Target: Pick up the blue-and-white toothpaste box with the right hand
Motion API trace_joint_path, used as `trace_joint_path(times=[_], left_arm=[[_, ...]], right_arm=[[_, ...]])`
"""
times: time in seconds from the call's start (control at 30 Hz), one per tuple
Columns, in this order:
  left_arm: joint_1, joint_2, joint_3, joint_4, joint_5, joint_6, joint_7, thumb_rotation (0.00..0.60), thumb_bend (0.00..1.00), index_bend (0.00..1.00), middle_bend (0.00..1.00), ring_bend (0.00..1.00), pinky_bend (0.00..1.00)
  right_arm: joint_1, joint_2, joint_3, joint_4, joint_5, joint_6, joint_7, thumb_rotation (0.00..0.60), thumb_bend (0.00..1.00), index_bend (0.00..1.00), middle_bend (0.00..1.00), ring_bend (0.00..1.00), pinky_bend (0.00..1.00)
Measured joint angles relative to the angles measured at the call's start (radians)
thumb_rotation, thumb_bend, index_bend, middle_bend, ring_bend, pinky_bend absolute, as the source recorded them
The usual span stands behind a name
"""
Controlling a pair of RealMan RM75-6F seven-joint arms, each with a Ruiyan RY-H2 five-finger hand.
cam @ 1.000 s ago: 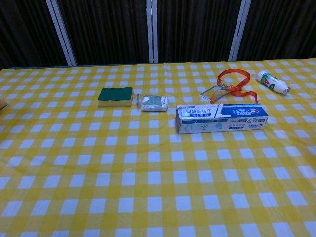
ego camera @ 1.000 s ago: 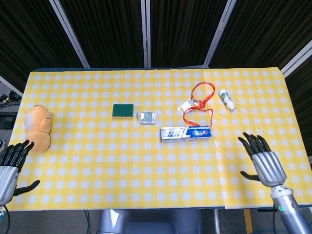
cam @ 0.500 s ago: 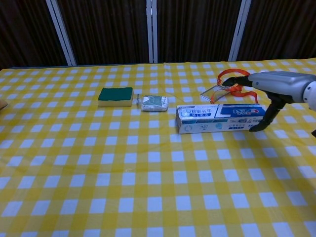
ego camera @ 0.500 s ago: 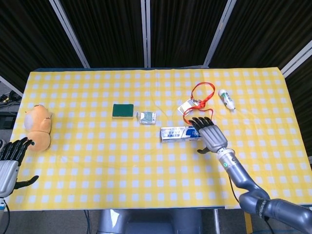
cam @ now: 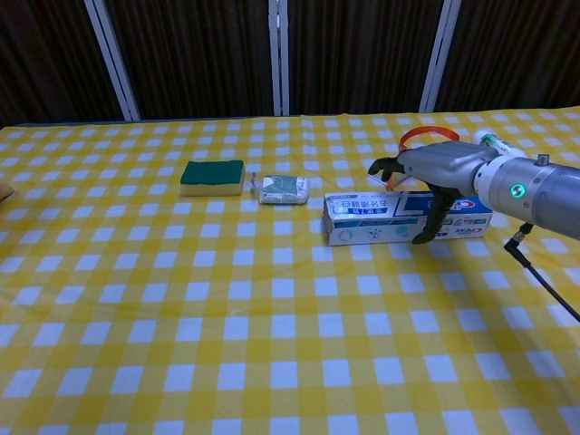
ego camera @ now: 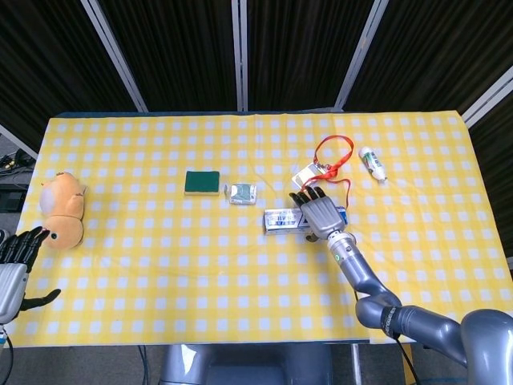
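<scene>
The blue-and-white toothpaste box point(ego camera: 282, 219) point(cam: 372, 218) lies flat on the yellow checked cloth, right of the table's middle. My right hand point(ego camera: 319, 212) point(cam: 435, 177) is spread over the box's right half. Its fingers reach past the far edge and the thumb hangs down the near face. The box still rests on the table, and I see no firm grip. My left hand point(ego camera: 14, 269) hangs off the table's near left corner with its fingers apart, holding nothing. The chest view does not show it.
A green sponge point(ego camera: 202, 183) point(cam: 213, 177) and a small foil packet point(ego camera: 242, 193) point(cam: 284, 188) lie left of the box. An orange lanyard with a badge point(ego camera: 333, 152) point(cam: 421, 136) and a white bottle point(ego camera: 372, 164) lie behind it. A plush toy point(ego camera: 62, 210) sits at the left edge.
My right hand swung in from the near right edge and then slid left along the box, settling over its right half. The left hand dropped slightly. The box has not moved.
</scene>
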Motion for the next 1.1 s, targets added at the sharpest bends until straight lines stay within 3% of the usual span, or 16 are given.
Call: trace_joint_path(times=[0.1,0.23,0.3,0.5,0.73,0.93,1.1], left_arm=[[-0.001,0.002,0.0,0.0,-0.001,-0.001,-0.005,0.6,0.0,0.0,0.0,0.0,0.0],[-0.003,0.001,0.001,0.0,-0.002,-0.003,-0.007,0.6,0.0,0.0,0.0,0.0,0.0],[-0.003,0.0,0.001,-0.001,0.0,-0.002,-0.006,0.6,0.0,0.0,0.0,0.0,0.0],[-0.003,0.001,0.005,-0.005,0.004,-0.001,-0.004,0.6,0.0,0.0,0.0,0.0,0.0],[-0.001,0.005,0.011,-0.012,0.017,0.006,-0.009,0.6,0.0,0.0,0.0,0.0,0.0],[0.003,0.011,0.016,-0.018,0.034,0.019,-0.021,0.6,0.0,0.0,0.0,0.0,0.0],[0.01,0.019,0.023,-0.025,0.058,0.037,-0.036,0.6,0.0,0.0,0.0,0.0,0.0]], right_arm=[[0.003,-0.002,-0.005,0.015,0.025,0.0,-0.005,0.6,0.04,0.29,0.31,0.26,0.23],[0.0,-0.001,-0.011,0.022,0.016,0.004,0.025,0.6,0.21,0.46,0.5,0.45,0.46],[-0.004,0.001,-0.014,0.023,-0.009,0.016,0.058,0.6,0.29,0.51,0.54,0.49,0.51],[-0.021,0.034,-0.033,-0.004,-0.134,0.081,0.169,0.6,0.36,0.53,0.56,0.5,0.52],[-0.041,0.148,-0.06,-0.118,-0.255,0.174,0.179,0.6,0.36,0.53,0.56,0.5,0.52],[-0.049,0.258,-0.078,-0.219,-0.366,0.266,0.029,0.6,0.35,0.52,0.55,0.5,0.52],[-0.051,0.348,-0.083,-0.297,-0.465,0.336,-0.232,0.6,0.35,0.51,0.54,0.5,0.52]])
